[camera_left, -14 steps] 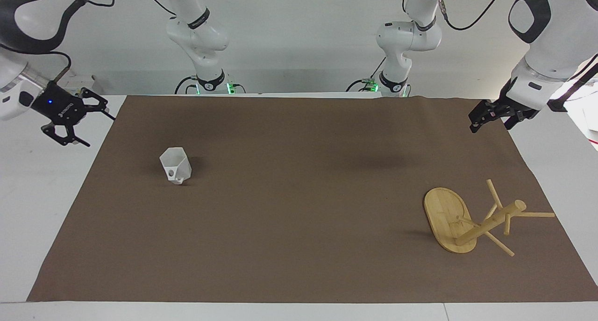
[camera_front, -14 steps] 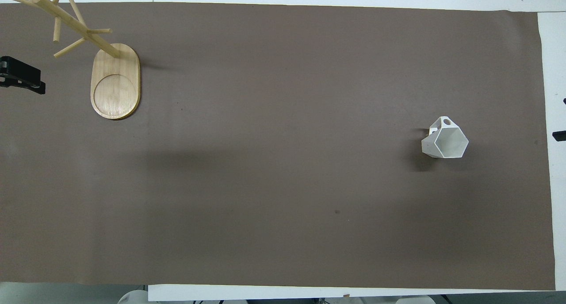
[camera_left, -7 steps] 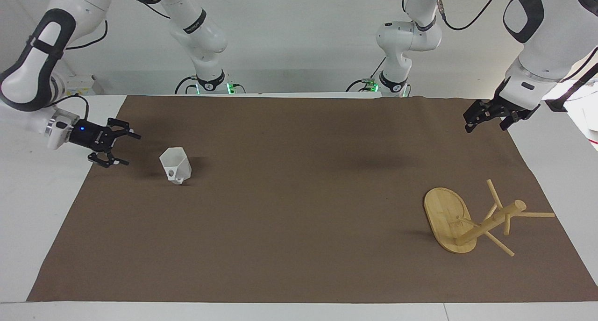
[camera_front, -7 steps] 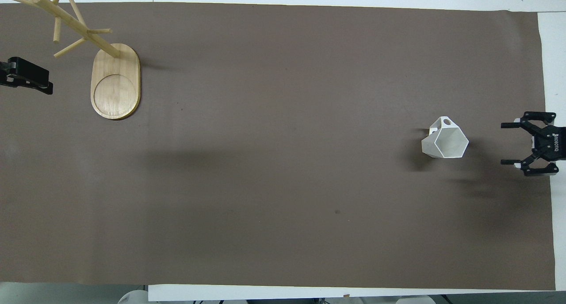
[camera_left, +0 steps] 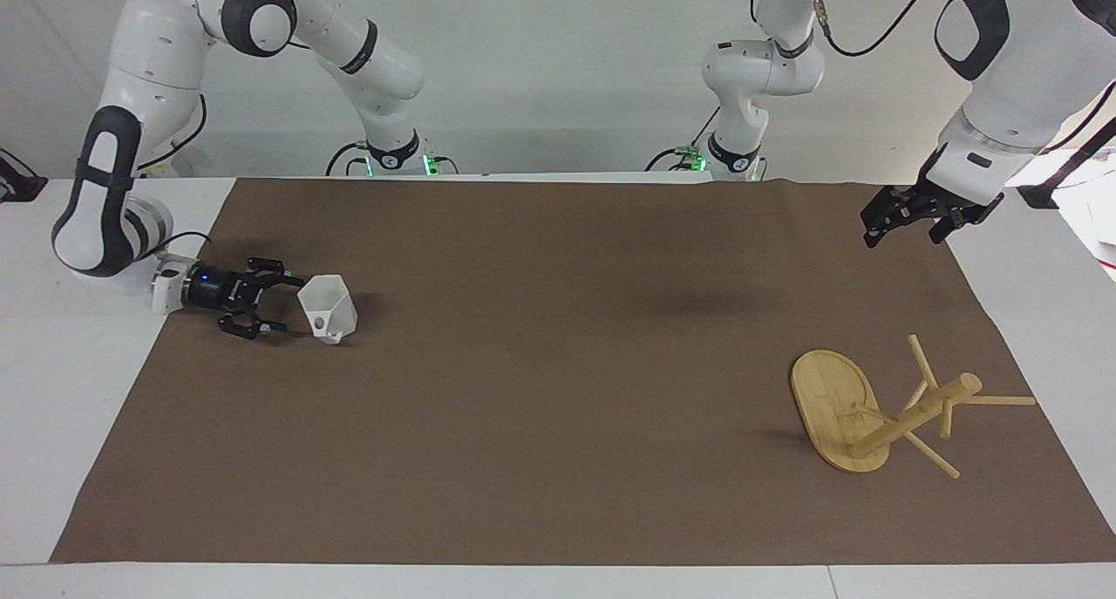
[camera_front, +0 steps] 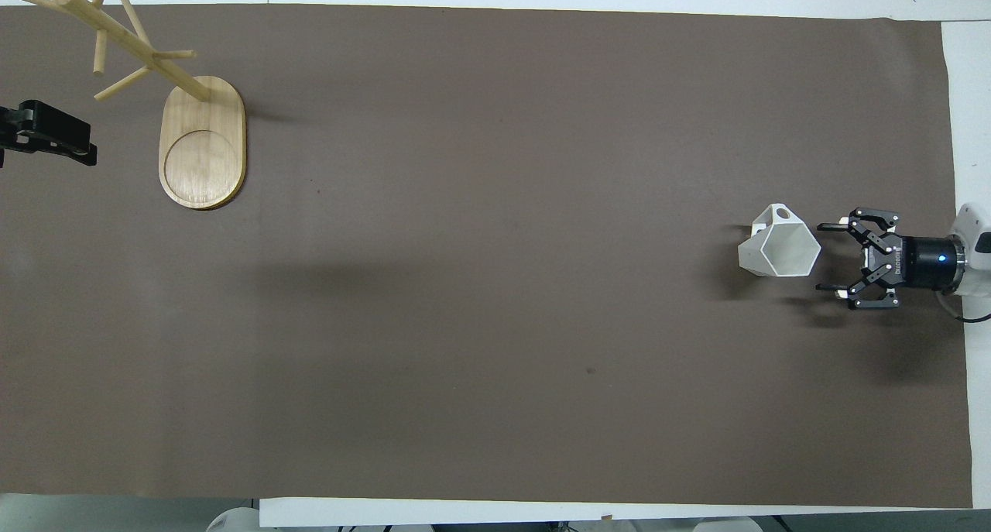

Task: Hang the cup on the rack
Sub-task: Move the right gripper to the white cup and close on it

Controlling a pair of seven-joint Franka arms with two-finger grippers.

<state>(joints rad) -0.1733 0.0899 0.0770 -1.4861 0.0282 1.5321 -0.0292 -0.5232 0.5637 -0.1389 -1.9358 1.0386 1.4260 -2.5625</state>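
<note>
The small white faceted cup (camera_left: 328, 308) with the hexagonal rim stands on the brown mat toward the right arm's end of the surface, its holed handle turned away from the robots. The right pincer (camera_left: 277, 302) lies low and sideways just beside it, fingers spread wide, one fingertip (camera_front: 824, 226) level with the part of the rim farther from the robots and the other level with the nearer part. Nothing is held, and whether a fingertip already brushes the cup wall I cannot tell from either view.

The main risk, as I judge it, is a push instead of a grasp: the cup is light and tapers to a narrow foot, so a fingertip meeting a facet off-centre could tip it or slide it across the mat. A grip that covers the handle hole would also leave no way to thread a peg.

The light bamboo rack (camera_left: 881, 411) with an oval base stands well apart, toward the left arm's end. The left pincer (camera_left: 898, 220) waits in the air over the mat's edge there, its fingers apart and empty.
</note>
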